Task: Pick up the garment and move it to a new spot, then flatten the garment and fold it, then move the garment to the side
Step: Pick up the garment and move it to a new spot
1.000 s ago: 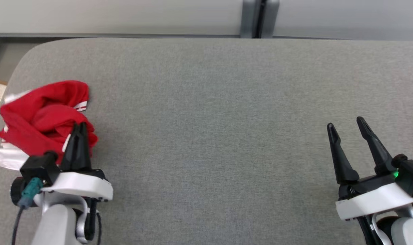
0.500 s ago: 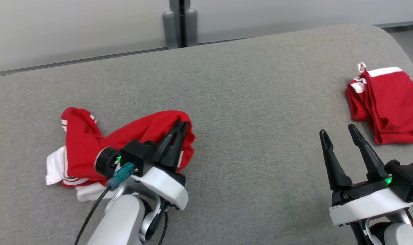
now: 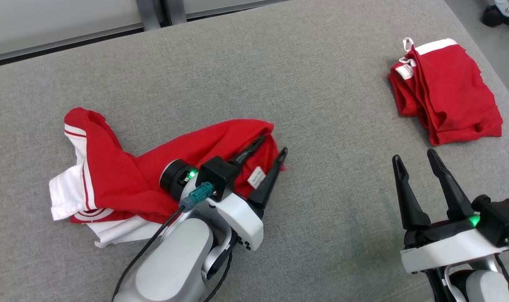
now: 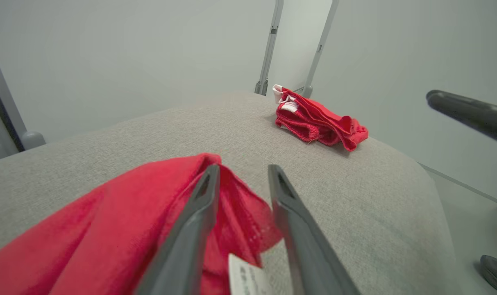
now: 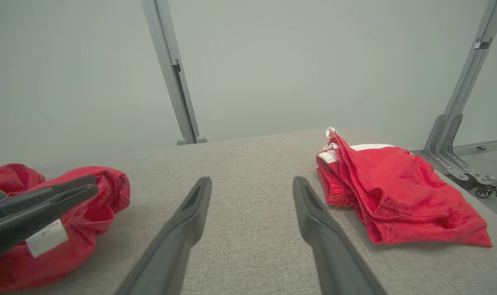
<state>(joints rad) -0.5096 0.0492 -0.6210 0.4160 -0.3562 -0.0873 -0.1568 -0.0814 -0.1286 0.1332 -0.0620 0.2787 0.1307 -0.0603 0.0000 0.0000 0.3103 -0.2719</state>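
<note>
Fig. Left pincer [image 3: 272, 144] stood partly open at right end of crumpled red garment with white trim [image 3: 124, 176]; I saw cloth lying between its fingers, nothing clamped. Garment lay heaped left of centre on grey fabric-covered counter [image 3: 279, 75]. Right pincer [image 3: 413, 155] stood wide open and empty over counter, near folded red garment [image 3: 447, 96] at far right. Risks I judged: hem or white care label [image 3: 256, 177] snagging finger on withdrawal, dragging heap; bunched layers giving double-layer pinch during flattening; wrong red garment taken.
</note>
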